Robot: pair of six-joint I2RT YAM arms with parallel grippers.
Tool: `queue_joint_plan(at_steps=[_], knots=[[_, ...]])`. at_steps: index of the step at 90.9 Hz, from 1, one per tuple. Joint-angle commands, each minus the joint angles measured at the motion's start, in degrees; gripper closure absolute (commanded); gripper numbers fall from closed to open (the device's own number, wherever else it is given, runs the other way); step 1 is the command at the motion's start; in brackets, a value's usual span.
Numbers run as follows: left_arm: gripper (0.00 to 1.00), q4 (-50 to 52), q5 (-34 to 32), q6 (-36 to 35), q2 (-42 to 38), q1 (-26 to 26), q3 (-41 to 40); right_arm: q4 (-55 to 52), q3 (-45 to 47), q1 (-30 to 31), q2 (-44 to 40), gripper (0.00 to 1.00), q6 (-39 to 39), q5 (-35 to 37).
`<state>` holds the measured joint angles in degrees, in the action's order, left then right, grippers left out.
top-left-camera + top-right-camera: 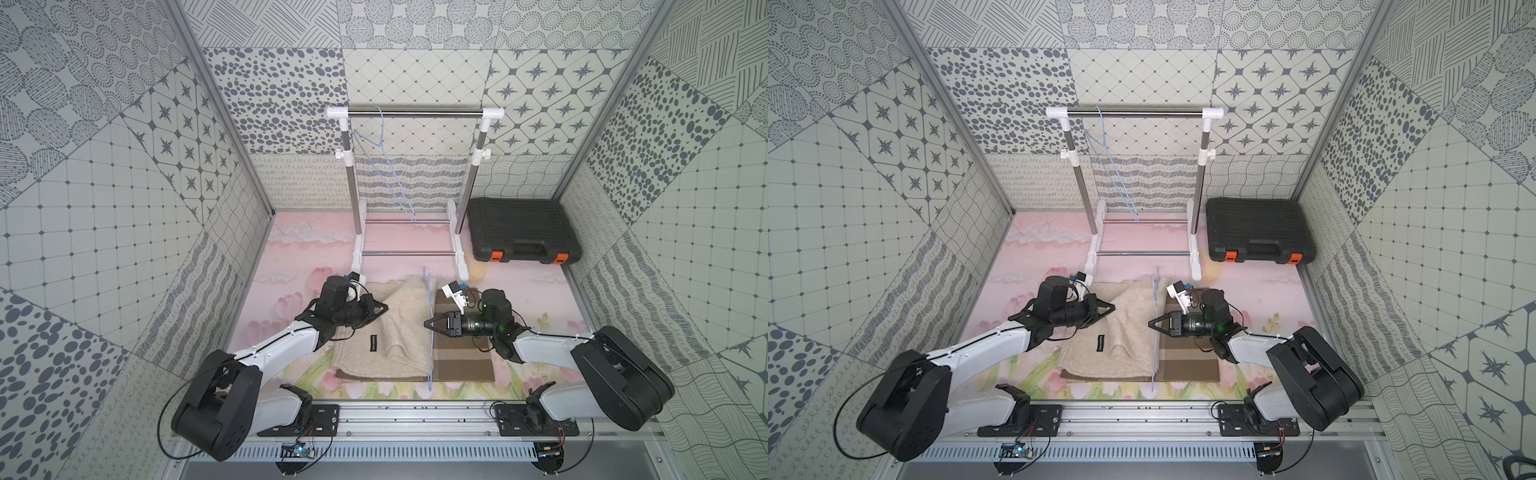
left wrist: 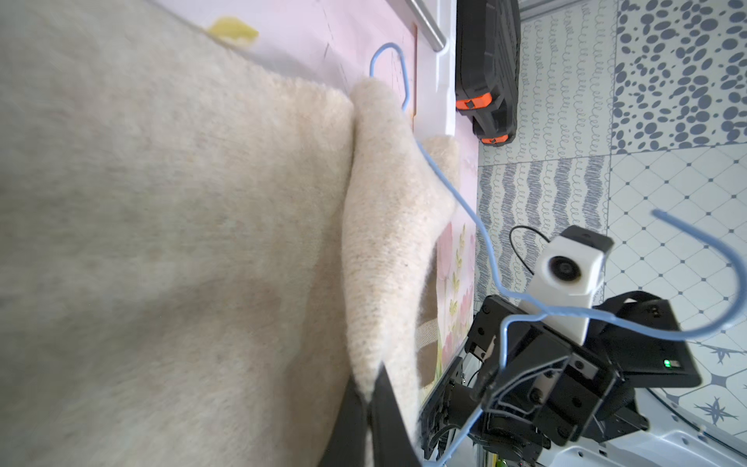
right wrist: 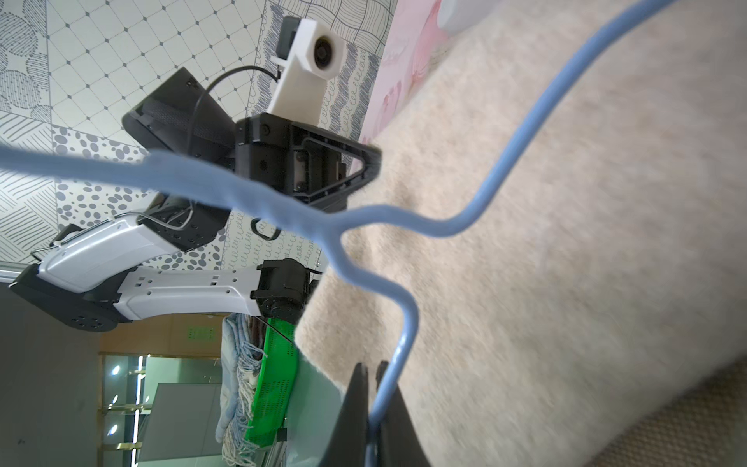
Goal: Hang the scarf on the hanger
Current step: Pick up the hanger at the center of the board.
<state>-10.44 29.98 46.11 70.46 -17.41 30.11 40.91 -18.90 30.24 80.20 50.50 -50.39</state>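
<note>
Nr front edge, mid-table: scarf [image 1: 399, 328] lies bunched, already through the hanger [image 3: 242, 192], which is held upright at the scarf's right edge. L gripper [image 1: 384, 308] is pinched tight on a raised scarf fold; R gripper [image 1: 428, 323] is clamped on the hanger wire.

Risks, my read: thin wire could twist in the R jaws. W/ one fold caught, a pull may drag the heap or slip.

Room: table [image 1: 299, 249] bare at left. Rack [image 1: 415, 111] stands toward the far edge, black case [image 1: 519, 232] in the far right corner.

light: bright, even, soft shadows
top views: sharp, edges bowed
wrist views: nearby scarf [image 3: 566, 242] and hanger [image 3: 202, 178] out of focus
</note>
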Motion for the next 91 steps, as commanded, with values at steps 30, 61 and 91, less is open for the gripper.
queue_joint_plan(at_steps=[30, 61, 91], knots=[[1.00, 23.15, -15.98, -6.79, -21.18, 3.98, -0.39, 7.40, 1.77, 0.00, 8.57, 1.00, 0.57, 2.55], [1.00, 28.27, -22.20, -4.70, -30.30, 3.95, -1.41, -0.51, 1.80, 0.22, 3.57, 1.00, 1.54, 11.36], [0.61, 14.97, -20.10, -1.35, -18.10, 3.95, -6.06, -26.05, -3.27, 1.39, -9.58, 1.00, -6.51, 12.71]])
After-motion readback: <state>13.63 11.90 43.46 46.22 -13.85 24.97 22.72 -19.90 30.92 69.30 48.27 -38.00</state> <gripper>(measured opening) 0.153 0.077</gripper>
